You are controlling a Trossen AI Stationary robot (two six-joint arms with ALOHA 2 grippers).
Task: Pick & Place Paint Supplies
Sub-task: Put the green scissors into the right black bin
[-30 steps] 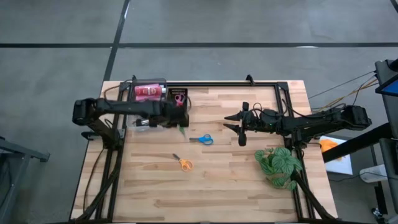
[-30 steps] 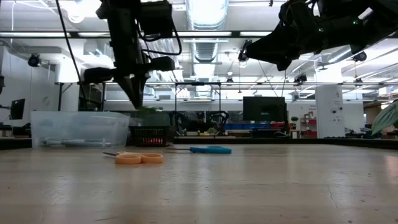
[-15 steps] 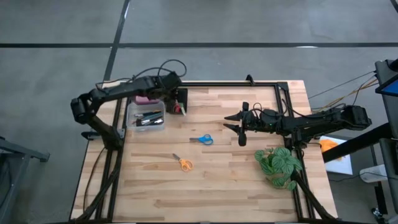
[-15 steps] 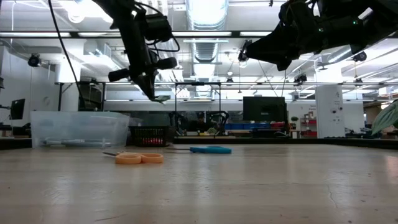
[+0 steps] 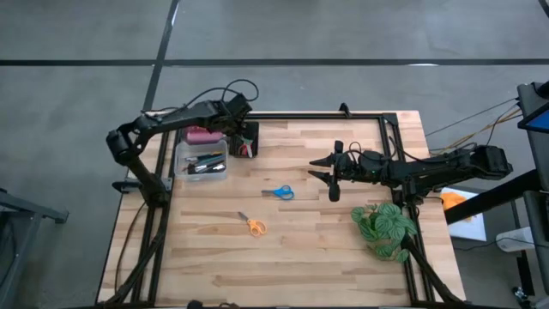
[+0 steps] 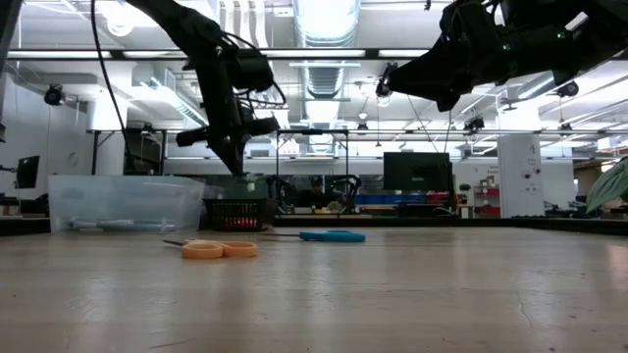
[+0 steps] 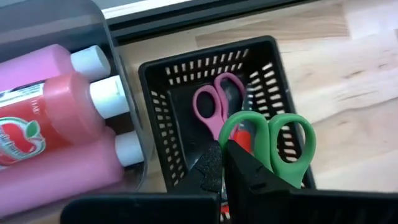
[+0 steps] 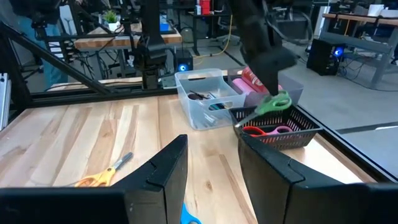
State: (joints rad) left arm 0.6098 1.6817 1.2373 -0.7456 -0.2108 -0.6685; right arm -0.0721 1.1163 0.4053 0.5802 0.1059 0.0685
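table (image 5: pixel 317 249) | on it: tub (image 5: pixel 202 162); basket (image 5: pixel 247 140); blue scissors (image 5: pixel 278 192); orange scissors (image 5: pixel 252 225); plant (image 5: pixel 383 227)

Green-handled scissors (image 7: pixel 268 146) are held by the handles, blades out, directly above the black basket (image 7: pixel 158 112); in the right wrist view they hang tilted just over its rim. Pink-handled scissors (image 7: pixel 214 106) are seen lying inside the basket, with something red partly hidden beneath the green pair. Two pink paint bottles (image 7: pixel 37 65) and a red bottle with an apple label (image 7: pixel 50 121) are laid side by side in the grey tub (image 5: pixel 202 159), white caps toward the basket. Blue-handled scissors (image 5: pixel 279 191) and orange-handled scissors (image 5: pixel 253 225) are left flat on the table, well apart.
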